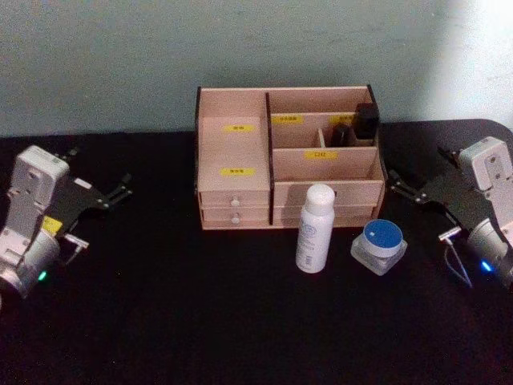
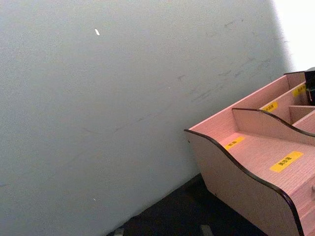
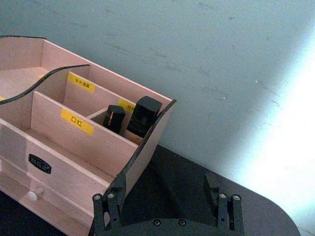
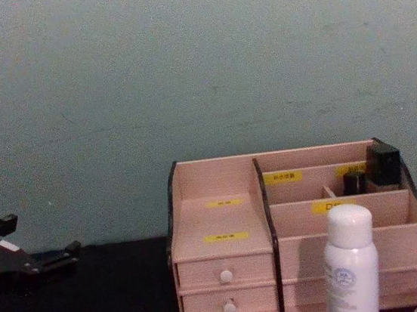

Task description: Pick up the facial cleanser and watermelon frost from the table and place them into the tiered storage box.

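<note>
While upright, bottle (image 1: 315, 228) (white) before box (image 1: 232, 152).

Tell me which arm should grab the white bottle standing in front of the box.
Right, probably. The white bottle stands right of centre, much nearer the right gripper; the left gripper sits farther off.

Black table (image 1: 160, 321) meets pale wall (image 1: 120, 56); two dark containers (image 1: 366, 120) stand together.

Pinkish wooden tiered storage box (image 1: 232, 148) with dark edges and yellow labels, white bottle (image 1: 315, 228), blue-lidded jar (image 1: 380, 245), black table (image 1: 160, 305)
</note>
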Tool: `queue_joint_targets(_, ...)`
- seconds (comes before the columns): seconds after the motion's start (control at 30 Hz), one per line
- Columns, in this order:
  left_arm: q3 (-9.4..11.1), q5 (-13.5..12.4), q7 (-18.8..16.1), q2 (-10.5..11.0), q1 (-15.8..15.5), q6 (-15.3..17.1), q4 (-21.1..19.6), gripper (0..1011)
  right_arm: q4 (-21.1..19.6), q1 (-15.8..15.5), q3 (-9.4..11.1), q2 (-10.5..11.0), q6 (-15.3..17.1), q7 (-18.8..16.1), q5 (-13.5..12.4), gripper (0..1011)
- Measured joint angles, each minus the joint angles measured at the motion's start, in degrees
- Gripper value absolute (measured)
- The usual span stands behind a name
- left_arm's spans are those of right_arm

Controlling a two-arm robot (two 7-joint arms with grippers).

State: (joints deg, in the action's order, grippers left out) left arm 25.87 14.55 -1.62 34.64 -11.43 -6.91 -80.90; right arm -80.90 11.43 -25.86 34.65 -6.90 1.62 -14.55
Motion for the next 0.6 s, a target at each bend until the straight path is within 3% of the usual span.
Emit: queue_joint_targets(0.6, 0.0, 0.0, 0.0, 0.0, 0.0, 0.0, 0.0, 1001, 0.0, 0.0, 0.0, 0.0, 0.0, 0.0, 0.0, 1003)
